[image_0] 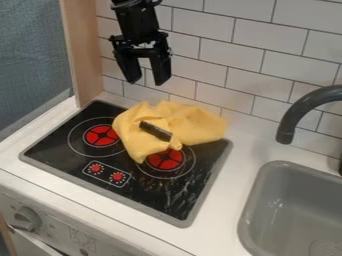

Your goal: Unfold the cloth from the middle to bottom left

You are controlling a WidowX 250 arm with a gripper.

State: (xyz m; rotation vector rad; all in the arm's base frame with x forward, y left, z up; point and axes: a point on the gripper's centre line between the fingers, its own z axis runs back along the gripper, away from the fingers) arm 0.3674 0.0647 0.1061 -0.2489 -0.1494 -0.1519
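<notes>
My gripper (147,80) hangs open above the back of the stove, in front of the tiled wall, with nothing between its fingers. Below it, a crumpled yellow cloth (199,125) lies bunched over the back right part of the black stove top (167,197), partly covering the right red burner. A small dark bar-shaped object (155,131) rests on the cloth's middle. The gripper and the cloth are apart.
The left red burner (101,135) and two red knobs (107,173) show beside the cloth. On the right are a grey sink (259,200) and a dark curved faucet (298,112). A wooden post (85,55) stands at the back left.
</notes>
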